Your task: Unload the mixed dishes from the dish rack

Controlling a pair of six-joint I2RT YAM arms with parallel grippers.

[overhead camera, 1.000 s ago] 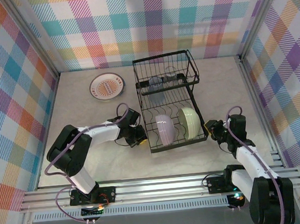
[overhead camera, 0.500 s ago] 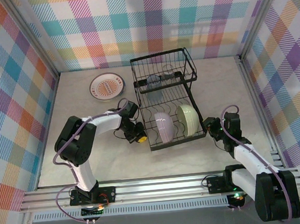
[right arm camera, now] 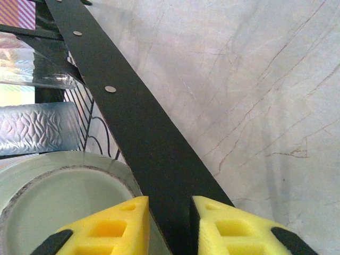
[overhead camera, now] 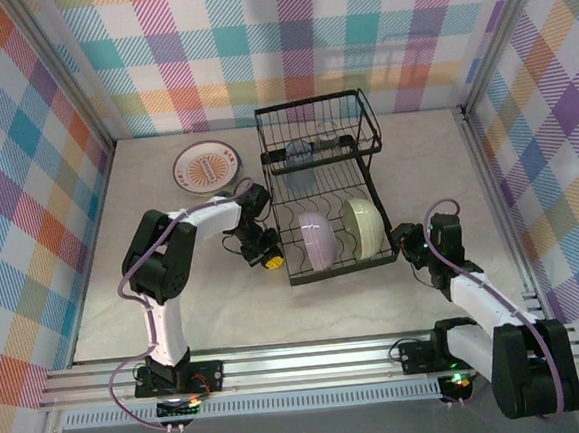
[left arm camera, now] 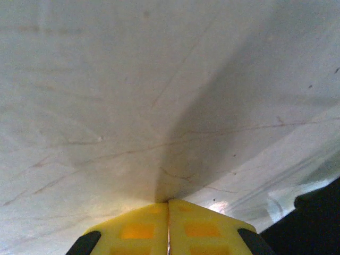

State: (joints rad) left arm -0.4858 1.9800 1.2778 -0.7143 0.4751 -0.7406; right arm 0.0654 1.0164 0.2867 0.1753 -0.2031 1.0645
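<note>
Black rail of the rack (right arm camera: pixel 133 122) clamped in the right claw (right arm camera: pixel 170 215); green bowl (right arm camera: pixel 64 212) just beside it, inside the rail. Left claw (left arm camera: pixel 168 210) pressed together, empty, low over the table (left arm camera: pixel 106 106) just outside the rack's left wall; lavender bowl (overhead camera: pixel 317 244) just beyond that wall. Sunburst plate (overhead camera: pixel 206 167) already out, well behind the left claw. Tumbler (overhead camera: pixel 300 163), probably, farther back in the rack. Step in hand, by judgement: shifting the rack back on the table. Next: keeping the left claw outside the wall as the rack is turned straight.
</note>
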